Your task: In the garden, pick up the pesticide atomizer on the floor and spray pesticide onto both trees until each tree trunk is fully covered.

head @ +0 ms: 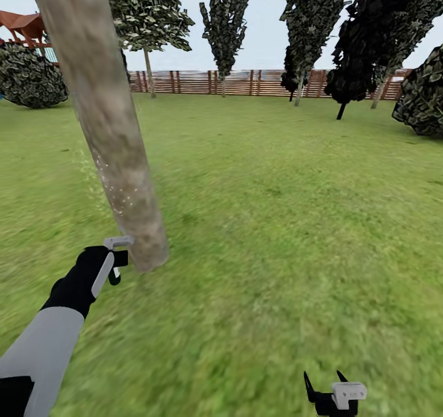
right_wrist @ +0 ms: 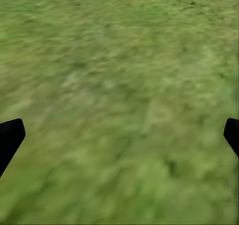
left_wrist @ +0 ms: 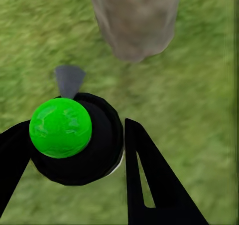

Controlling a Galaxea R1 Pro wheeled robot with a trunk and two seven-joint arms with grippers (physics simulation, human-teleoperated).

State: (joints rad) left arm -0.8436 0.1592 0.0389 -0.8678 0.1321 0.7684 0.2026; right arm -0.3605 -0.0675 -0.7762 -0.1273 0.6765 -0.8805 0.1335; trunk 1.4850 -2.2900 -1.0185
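A: Starting with the biggest thing: the garden lawn (head: pixel 277 220) runs back to the slatted fence (head: pixel 246 81), and one tree trunk (head: pixel 114 140) leans up just ahead of the left fingers. Further trees (head: pixel 224 16) stand well off, by the fence.

B: And the pesticide atomizer (head: pixel 115 257)?

A: It's off the floor and held. The left gripper (head: pixel 101 266) has its fingers (left_wrist: pixel 149 180) closed around the bottle, and the pale trigger head points at the trunk's base, close to it. In the left wrist view the atomizer (left_wrist: pixel 74 140) sits between the fingers with a bright green cap toward the camera.

B: Is any spray on the bark?

A: Pale specks dot the lower trunk, which I'd judge to be pesticide. The upper bark looks bare, so this tree seems partly covered, and the second tree is left to do.

B: And the right gripper (head: pixel 326 389)?

A: It hangs low over grass with its fingers (right_wrist: pixel 10 137) spread wide, holding nothing.
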